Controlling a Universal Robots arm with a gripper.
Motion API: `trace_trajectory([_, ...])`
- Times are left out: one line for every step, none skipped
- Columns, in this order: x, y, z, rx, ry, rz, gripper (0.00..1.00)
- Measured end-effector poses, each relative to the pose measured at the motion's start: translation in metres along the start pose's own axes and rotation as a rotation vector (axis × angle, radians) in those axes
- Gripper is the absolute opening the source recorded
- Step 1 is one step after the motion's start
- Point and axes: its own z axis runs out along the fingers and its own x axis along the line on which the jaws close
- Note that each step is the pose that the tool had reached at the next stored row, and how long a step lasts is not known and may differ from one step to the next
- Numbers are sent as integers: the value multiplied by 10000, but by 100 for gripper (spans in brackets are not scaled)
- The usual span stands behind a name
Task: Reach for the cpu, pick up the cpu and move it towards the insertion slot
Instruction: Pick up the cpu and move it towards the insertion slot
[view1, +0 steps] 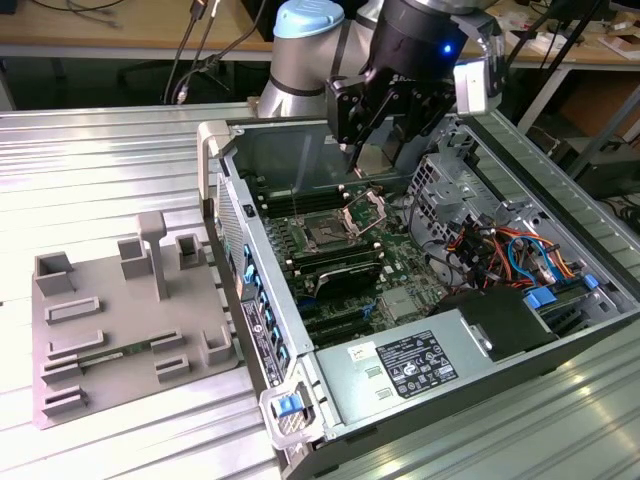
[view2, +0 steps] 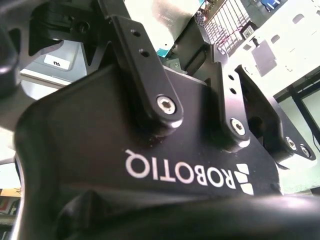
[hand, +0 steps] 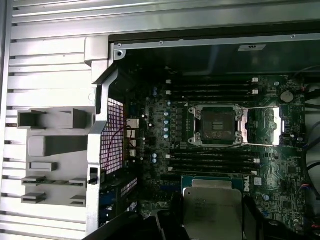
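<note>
You have the gripper (view1: 375, 150) hanging above the open computer case (view1: 560, 300), over the back part of the green motherboard (view1: 400, 270), and its fingers (hand: 165, 225) are closed in on the cpu (hand: 212, 212), which you can see in the first wrist view as a flat silvery square held between the dark fingertips. In the exterior view the cpu (view1: 378, 158) shows as a pale plate between the black fingers, clear of the board and not touching it. The insertion slot (view1: 325, 232) lies below and just toward the exterior view's left of the gripper; its hinged metal bracket (view1: 365, 212) stands tilted up on the side nearer the gripper, so the dark square socket is uncovered. In the first wrist view the insertion slot (hand: 217, 126) sits near the held cpu, with long black memory slots (hand: 212, 162) between them. The grey tray (view1: 120, 320) rests well apart from the slot, outside the case on the ribbed metal table (view1: 100, 150).
</note>
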Motion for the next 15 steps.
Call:
trace_trajectory([-5,0,0,0,0,0,55])
trace_trajectory([-12,0,0,0,0,1,55])
trace_trajectory([-18,0,0,-1,0,0,55])
trace_trajectory([-26,0,0,-1,0,0,55])
trace_trajectory([-31,-1,0,-1,0,0,55])
trace_trajectory([-46,-1,0,-1,0,0,55])
trace_trajectory([-52,-1,0,0,0,0,55])
trace_trajectory([-58,-1,0,-1,0,0,55])
trace_trajectory([-67,-1,0,-1,0,0,55])
trace_trajectory([-77,-1,0,0,0,0,55])
trace_trajectory([-83,-2,1,-1,-1,0,55])
trace_trajectory([-89,-2,0,0,0,0,55])
trace_trajectory([-97,-2,0,0,0,0,55])
trace_trajectory([-103,-2,0,0,0,1,55])
trace_trajectory([-110,-2,0,-1,0,1,55])
